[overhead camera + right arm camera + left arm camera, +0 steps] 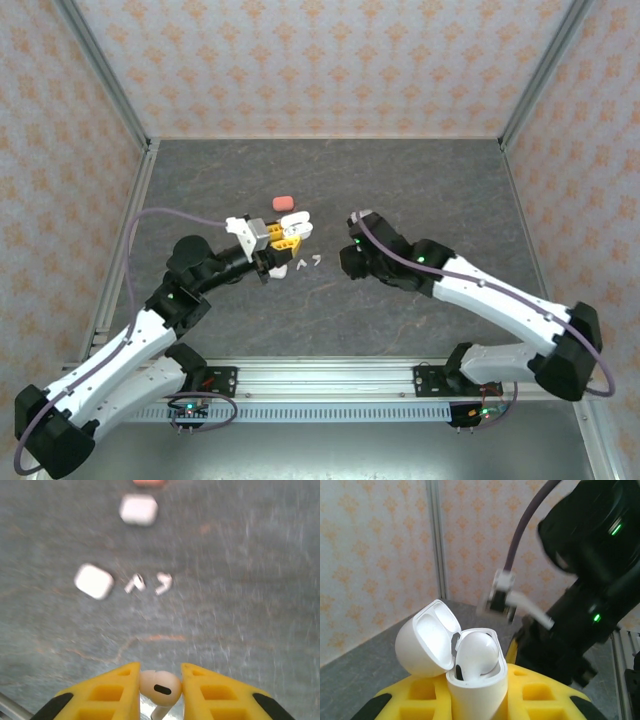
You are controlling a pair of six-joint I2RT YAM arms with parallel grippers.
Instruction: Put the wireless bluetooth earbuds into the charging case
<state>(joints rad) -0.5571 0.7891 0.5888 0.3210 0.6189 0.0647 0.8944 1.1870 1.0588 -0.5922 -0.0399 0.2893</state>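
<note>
My left gripper (480, 706) is shut on a white charging case (477, 692), held upright between its yellow fingers. The lid (427, 640) is swung open to the left, and one white earbud (479, 652) sits in a socket. In the top view, the left gripper (285, 237) hovers over the middle of the table. My right gripper (160, 677) is shut on another white earbud (161, 690), stem pointing down, above the table. Two more white earbuds (135, 583) (163, 582) lie loose on the table ahead of it, and they also show as earbuds (308, 263) in the top view.
Two closed white cases (94, 581) (139, 509) lie on the grey table (240, 595), and a salmon-pink case (285, 203) lies beyond them. The black right arm (590, 580) looms close to the held case. Patterned walls (320, 60) enclose the table.
</note>
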